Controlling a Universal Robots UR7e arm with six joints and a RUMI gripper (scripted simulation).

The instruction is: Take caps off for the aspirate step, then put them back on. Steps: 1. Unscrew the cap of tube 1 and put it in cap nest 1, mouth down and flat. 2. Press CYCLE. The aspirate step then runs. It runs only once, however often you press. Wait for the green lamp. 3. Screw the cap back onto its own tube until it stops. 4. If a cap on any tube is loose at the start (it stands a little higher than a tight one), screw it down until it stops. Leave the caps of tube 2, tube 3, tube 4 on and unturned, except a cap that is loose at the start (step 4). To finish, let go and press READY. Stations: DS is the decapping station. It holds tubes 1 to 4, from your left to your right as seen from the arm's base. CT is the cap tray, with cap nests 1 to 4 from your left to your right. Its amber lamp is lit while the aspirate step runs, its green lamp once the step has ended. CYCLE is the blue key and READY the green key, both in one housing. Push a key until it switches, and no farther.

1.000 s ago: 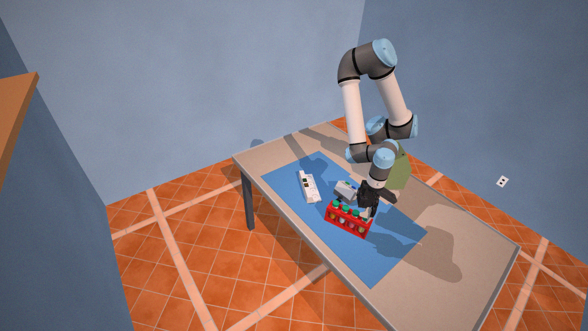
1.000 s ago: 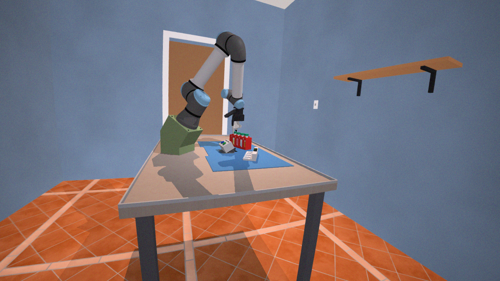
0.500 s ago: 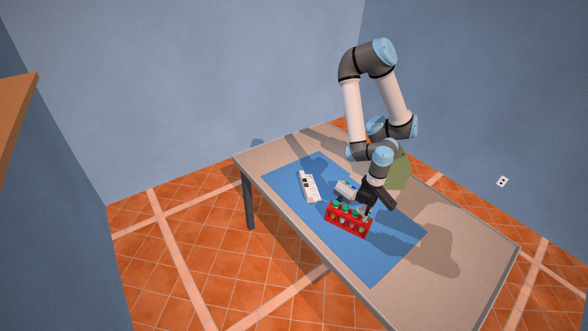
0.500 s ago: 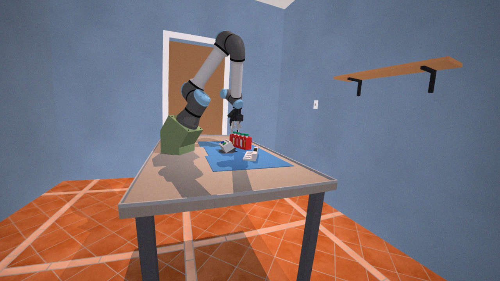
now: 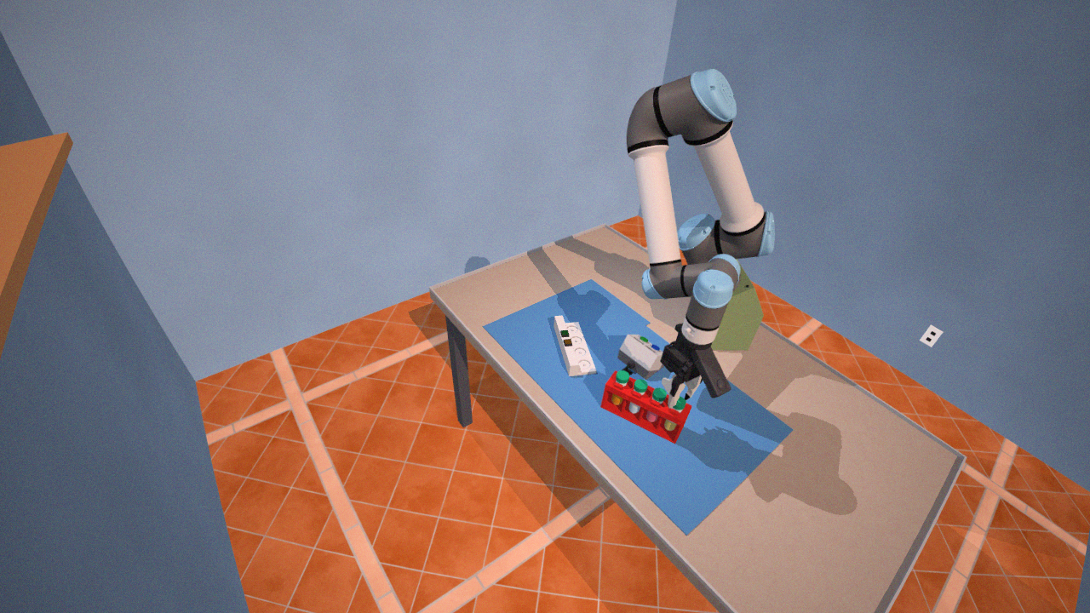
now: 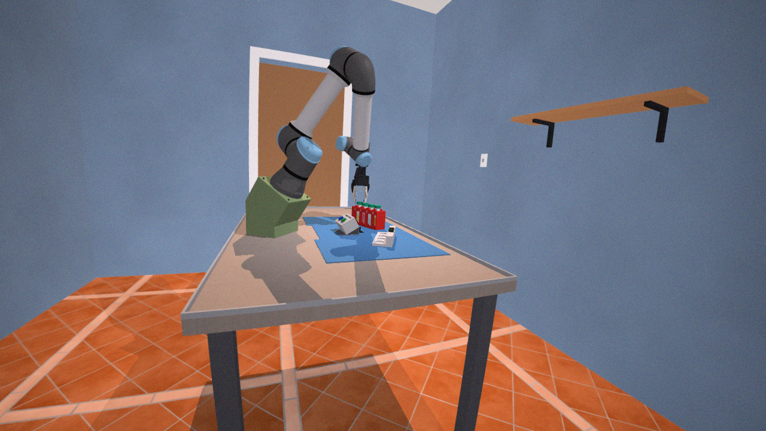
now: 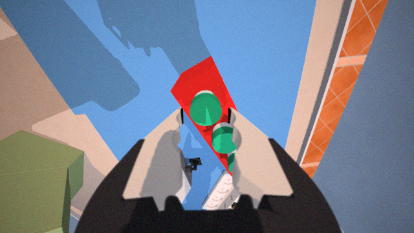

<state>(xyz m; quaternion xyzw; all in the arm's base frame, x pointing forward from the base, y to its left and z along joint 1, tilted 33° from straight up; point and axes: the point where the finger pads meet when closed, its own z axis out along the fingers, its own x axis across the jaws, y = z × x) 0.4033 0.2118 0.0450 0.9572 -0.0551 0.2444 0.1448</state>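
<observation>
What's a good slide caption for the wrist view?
Open claw above the red rack, gaps showing either side of the green end cap.

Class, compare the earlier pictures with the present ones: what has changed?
The end effector has turned clockwise, as the top view shows it, above the cap of tube 1. No cap has visibly been taken hold of or let go. The red rack, its four capped tubes, the cap tray and the key housing stayed put.
</observation>
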